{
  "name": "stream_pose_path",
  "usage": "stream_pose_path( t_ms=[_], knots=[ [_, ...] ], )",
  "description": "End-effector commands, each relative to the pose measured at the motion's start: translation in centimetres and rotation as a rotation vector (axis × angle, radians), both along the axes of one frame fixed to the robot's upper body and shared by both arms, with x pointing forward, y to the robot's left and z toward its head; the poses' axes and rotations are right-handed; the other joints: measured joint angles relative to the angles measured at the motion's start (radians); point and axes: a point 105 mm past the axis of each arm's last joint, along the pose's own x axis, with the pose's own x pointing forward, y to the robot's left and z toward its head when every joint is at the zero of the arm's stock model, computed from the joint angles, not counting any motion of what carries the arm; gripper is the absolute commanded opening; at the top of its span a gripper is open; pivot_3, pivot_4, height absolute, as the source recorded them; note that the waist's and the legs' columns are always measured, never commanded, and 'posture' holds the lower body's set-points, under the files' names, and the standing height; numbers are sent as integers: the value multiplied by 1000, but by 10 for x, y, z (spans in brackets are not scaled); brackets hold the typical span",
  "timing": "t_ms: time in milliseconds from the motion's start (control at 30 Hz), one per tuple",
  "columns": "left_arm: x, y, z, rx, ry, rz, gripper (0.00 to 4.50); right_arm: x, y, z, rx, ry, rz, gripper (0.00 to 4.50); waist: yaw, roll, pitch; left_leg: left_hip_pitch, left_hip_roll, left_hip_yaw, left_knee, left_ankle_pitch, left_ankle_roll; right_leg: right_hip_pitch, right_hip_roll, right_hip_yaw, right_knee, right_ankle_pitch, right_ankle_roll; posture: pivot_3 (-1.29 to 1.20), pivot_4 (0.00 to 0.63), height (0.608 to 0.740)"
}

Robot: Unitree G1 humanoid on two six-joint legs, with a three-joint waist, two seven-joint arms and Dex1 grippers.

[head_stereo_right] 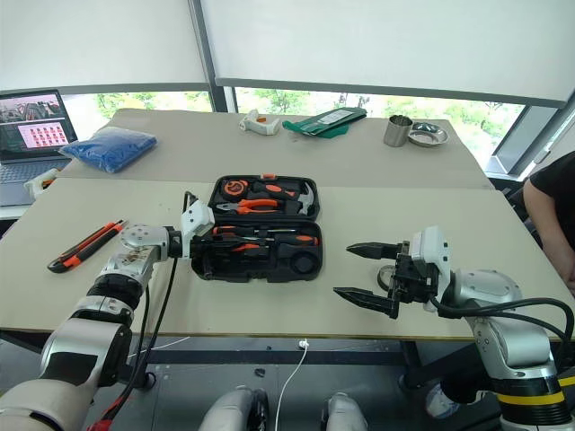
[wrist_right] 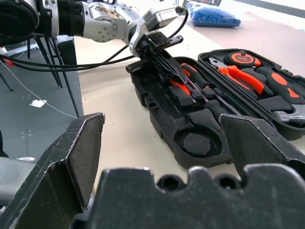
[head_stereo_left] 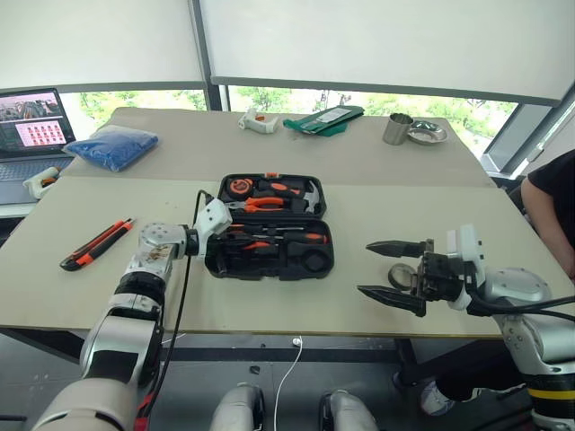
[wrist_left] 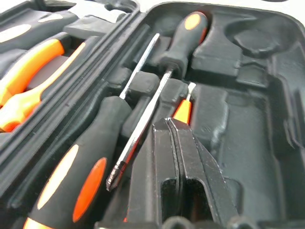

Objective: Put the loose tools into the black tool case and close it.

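Orange-and-black utility knife, long axis slanting away toward the table's centre, lies outboard of the left gripper, fingers together inside the open black plastic tool case; right gripper spread empty, far across.

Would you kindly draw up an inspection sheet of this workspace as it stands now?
Surface: beige table, a second table behind it.
Job's things: tool case open; two screwdrivers and a small orange one in its near half; utility knife loose on the table to its left; tape roll beside the right end effector.
Clutter: blue bag, green pouch, metal cup, dish.
End effectors: left end effector shut, tip inside the case; right end effector open, beside the case.
Cables: white cable hanging below the table edge.
Surroundings: laptop, windows, a person at right.
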Motion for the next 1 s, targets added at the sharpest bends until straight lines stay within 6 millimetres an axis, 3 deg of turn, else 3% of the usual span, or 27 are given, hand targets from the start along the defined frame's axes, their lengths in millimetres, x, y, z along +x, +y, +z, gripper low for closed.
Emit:
stream_pose_path(
  t_ms=[33,300,533,667,767,933,1000],
  knots=[
    [1,8,-22,76,96,64,47,-4,0,8,2,-32,1,4500,0,0,0,1,0,0,0,0,0,1,0,0,0,0,0,0,150,740],
    [-7,12,-10,-46,75,38,47,4,3,23,109,-143,-54,4500,-6,0,0,7,1,-1,-1,0,0,7,0,-1,-2,-1,-1,0,150,740],
    [-15,43,28,-242,-96,93,47,17,18,31,136,-211,-22,4500,-17,0,0,7,2,0,-3,0,0,5,0,0,-2,-1,-1,0,150,740],
    [-41,77,45,-335,-154,162,956,19,33,33,102,-229,54,4500,-27,0,0,6,2,0,-4,0,0,3,0,0,-2,-1,-1,0,150,740],
    [-65,112,45,-349,-188,307,2115,19,38,33,113,-234,80,4500,-30,1,0,5,1,0,-5,0,0,3,0,0,-3,-1,-1,0,150,740],
    [-130,174,27,-314,-198,622,3967,19,41,31,136,-276,80,4500,-34,1,0,6,1,1,-9,-2,-2,-4,-3,1,-5,-2,-2,0,150,740],
    [-157,197,18,-309,-213,761,4462,18,41,32,161,-300,70,4500,-29,1,1,4,1,1,-9,-2,-2,-7,-4,1,-5,-2,-2,0,150,740]
  ],
)
